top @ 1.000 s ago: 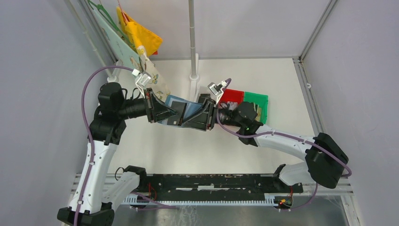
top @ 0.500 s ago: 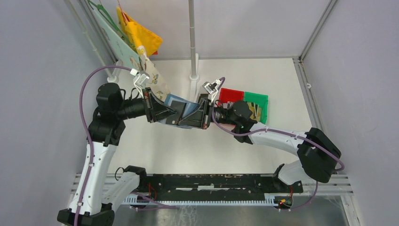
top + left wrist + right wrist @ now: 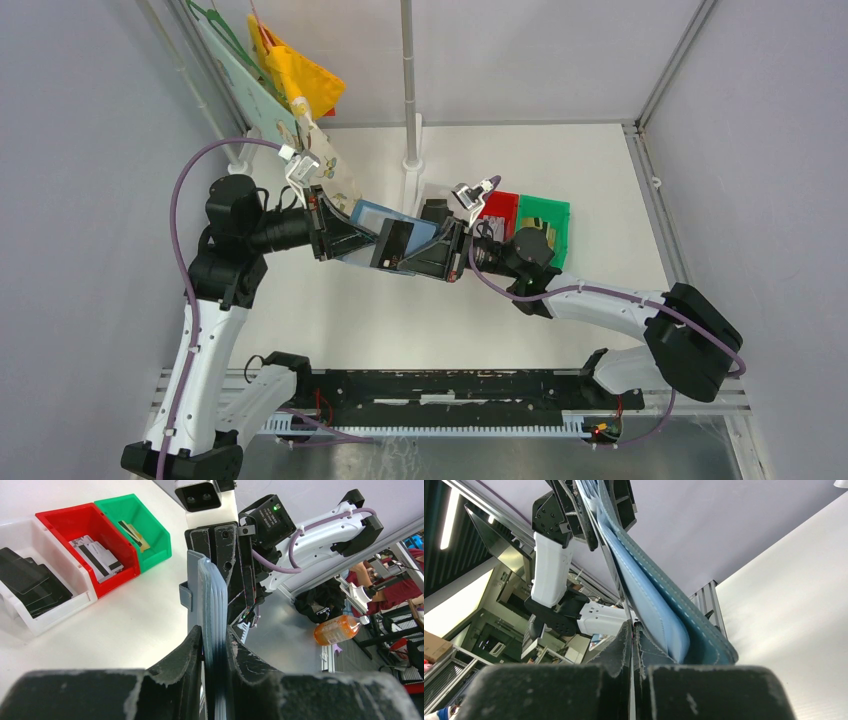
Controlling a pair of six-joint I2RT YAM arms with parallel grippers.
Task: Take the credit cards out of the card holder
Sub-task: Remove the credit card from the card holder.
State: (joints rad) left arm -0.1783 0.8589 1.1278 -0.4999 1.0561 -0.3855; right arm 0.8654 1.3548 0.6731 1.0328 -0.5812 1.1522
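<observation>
**Card holder held up in mid-air, one card pinched by the other side**

So, the card holder [image 3: 390,217] is held up off the table [image 3: 600,200], roughly in the middle between the two arms. It's clamped at its left end by the left pincer [image 3: 214,640], with the fingers squeezed onto the blue stitched layers on both sides. In the left wrist view the holder is seen edge-on, standing straight up out of that pincer.

The right pincer [image 3: 631,630] is pressed together on the thin edge of a credit card [image 3: 397,243]. The card looks dark from above and is seen lying across the holder's near side, right between the two pincers. How much of it sits inside a pocket can't be told.

Off to the right, a white bin [image 3: 50,615], a red bin [image 3: 65,514] and a green bin [image 3: 155,545] are lined up on the table. More cards [image 3: 95,555] are seen in the red one.
</observation>
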